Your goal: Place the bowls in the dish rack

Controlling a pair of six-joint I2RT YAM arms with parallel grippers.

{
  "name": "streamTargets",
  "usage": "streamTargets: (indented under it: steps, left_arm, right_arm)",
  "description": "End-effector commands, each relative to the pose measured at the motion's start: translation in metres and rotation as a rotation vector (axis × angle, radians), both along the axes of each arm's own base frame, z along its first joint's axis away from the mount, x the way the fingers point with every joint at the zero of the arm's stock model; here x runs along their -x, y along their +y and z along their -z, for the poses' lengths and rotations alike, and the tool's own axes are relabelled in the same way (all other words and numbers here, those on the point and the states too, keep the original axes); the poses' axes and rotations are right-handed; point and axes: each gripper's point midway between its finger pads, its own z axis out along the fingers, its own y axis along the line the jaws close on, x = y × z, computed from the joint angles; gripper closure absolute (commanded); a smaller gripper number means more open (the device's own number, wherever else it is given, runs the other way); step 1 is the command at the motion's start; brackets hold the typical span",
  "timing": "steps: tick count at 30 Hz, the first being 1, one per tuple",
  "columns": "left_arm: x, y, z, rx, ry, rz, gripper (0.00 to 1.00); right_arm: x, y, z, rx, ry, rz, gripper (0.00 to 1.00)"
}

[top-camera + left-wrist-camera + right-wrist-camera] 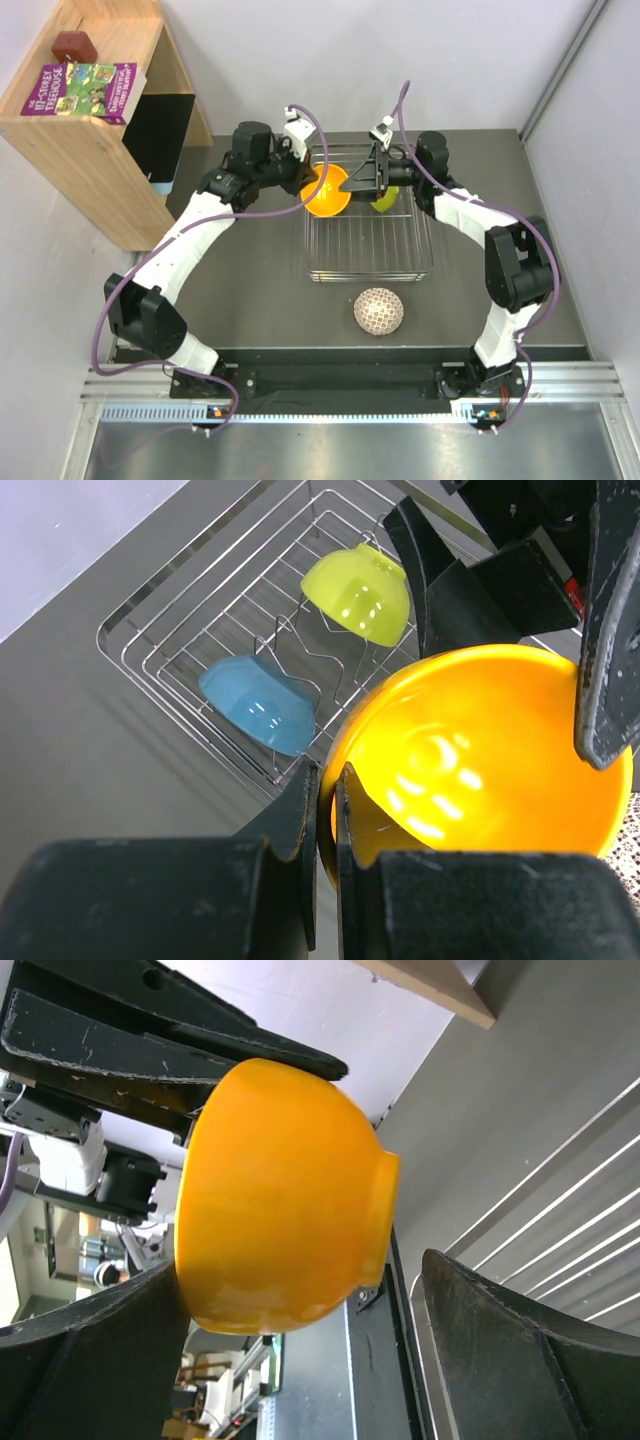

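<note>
- the left arm (190, 235) and the right arm (470, 212) have white shells on the long links and black housings at the joints
- a purple cable (112, 300) loops loosely along each arm
- the left tool (325, 790) and the right tool (368, 183) are matte black, with flat wedge-shaped, lightly scuffed fingers
- a white camera block (298, 125) sits on each wrist
- both arms stand on a black base plate (340, 380) on a silver rail (350, 412)

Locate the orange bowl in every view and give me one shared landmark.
Top external: orange bowl over the dish rack's far-left part.
Left wrist: fills the lower right, rim pinched in the left gripper.
Right wrist: centre, seen from outside.
Shared landmark: the dish rack's wires.
</note>
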Motion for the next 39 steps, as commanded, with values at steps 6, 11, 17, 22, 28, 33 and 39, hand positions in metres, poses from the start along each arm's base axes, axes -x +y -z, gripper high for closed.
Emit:
streamTargets:
  steps: [6,11,17,22,28,33,39]
  left_arm:
    - [0.0,-0.009,-0.047,0.055,-0.133,0.024,1.0]
    - [0.001,-0.011,-0.045,0.053,-0.129,0.029,1.0]
    - [0.0,-0.012,-0.043,0.05,-0.127,0.032,1.0]
    - [0.001,-0.013,-0.041,0.044,-0.131,0.036,1.0]
    - [0.003,-0.014,-0.038,0.042,-0.128,0.048,0.48]
    - [0.001,-0.015,-0.038,0.045,-0.124,0.044,0.23]
    - [-0.001,-0.014,-0.039,0.055,-0.118,0.028,0.02]
  right_arm:
    - [0.02,0.009,-0.031,-0.081,-0.094,-0.094,0.18]
    - [0.024,0.01,-0.035,-0.09,-0.1,-0.106,0.32]
    - [0.031,0.008,-0.039,-0.111,-0.104,-0.126,0.63]
    - [0.034,0.008,-0.042,-0.121,-0.115,-0.132,0.89]
    - [0.029,0.009,-0.037,-0.103,-0.113,-0.113,1.0]
    - [0.019,0.012,-0.02,-0.044,-0.091,-0.076,1.0]
    - [0.011,0.013,-0.013,-0.015,-0.09,-0.039,1.0]
